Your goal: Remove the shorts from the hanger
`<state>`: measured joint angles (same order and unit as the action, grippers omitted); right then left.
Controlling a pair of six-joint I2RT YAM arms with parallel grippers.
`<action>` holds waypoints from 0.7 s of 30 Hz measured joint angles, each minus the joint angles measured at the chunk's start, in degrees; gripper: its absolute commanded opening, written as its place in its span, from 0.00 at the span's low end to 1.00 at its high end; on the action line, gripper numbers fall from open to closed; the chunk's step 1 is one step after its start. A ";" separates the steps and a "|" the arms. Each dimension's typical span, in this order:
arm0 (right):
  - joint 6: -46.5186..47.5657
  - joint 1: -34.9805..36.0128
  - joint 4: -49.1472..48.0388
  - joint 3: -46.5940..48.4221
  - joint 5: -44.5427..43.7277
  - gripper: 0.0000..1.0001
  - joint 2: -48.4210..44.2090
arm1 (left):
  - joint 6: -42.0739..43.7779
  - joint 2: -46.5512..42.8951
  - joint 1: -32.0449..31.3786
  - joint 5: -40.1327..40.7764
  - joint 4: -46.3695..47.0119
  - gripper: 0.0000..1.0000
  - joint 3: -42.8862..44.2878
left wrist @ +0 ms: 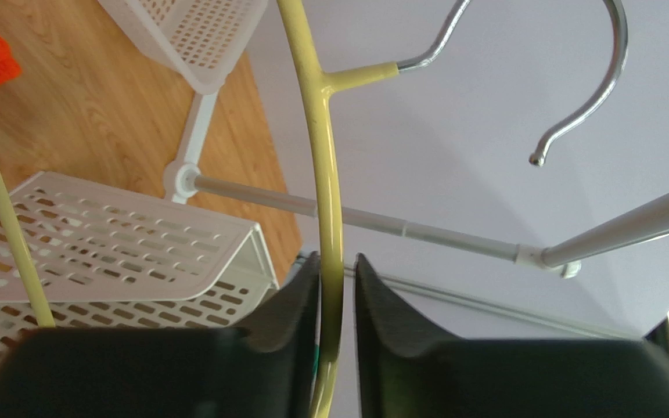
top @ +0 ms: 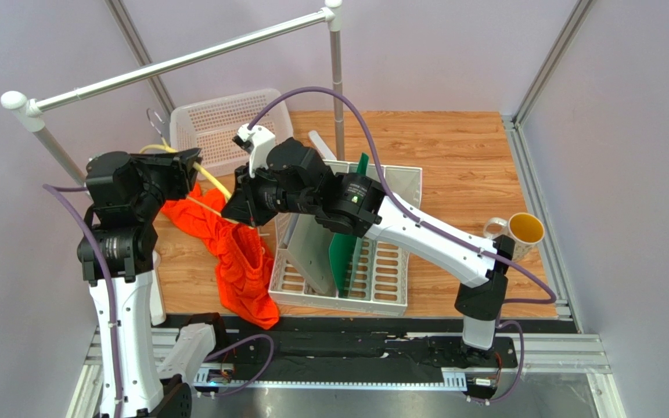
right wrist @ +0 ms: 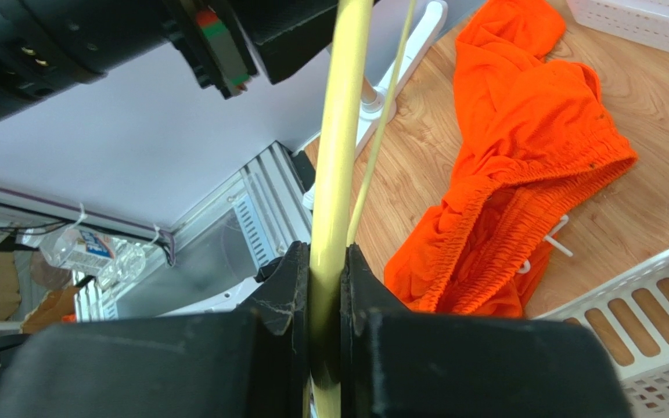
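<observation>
The orange shorts (top: 240, 261) lie crumpled on the wooden table, off the hanger, left of the file rack. They also show in the right wrist view (right wrist: 521, 174). The pale-yellow hanger (top: 213, 186) is held in the air between both grippers. My left gripper (top: 191, 171) grips its curved arm (left wrist: 322, 157) just below the silver hook (left wrist: 595, 96); a thin gap shows beside one finger. My right gripper (top: 235, 207) is clamped tight on another part of the hanger (right wrist: 344, 131), above the shorts.
The silver rail pole (top: 181, 61) spans the back on two uprights. A white perforated basket (top: 225, 126) stands behind the left gripper. The white file rack (top: 338, 302) holds a green board (top: 347, 252) and a grey one. A mug (top: 521, 233) stands at the right.
</observation>
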<state>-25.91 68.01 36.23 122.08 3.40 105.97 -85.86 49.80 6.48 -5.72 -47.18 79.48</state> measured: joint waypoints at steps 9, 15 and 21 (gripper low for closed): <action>0.31 1.97 -2.64 -6.80 0.28 0.00 -1.07 | 0.37 -2.47 0.11 -3.28 -10.32 0.81 2.56; 2.25 1.81 -2.21 -7.41 -0.17 0.00 -2.36 | -1.25 -4.94 0.35 -5.57 -14.95 0.83 6.10; 3.30 -0.28 -1.95 -6.64 -0.24 0.00 -3.98 | -0.87 -7.04 0.37 -7.80 -14.86 0.85 8.20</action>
<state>-22.61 67.72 34.28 115.44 3.16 102.00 -86.74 42.76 6.85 -13.52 -62.04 87.68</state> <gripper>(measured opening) 0.062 0.836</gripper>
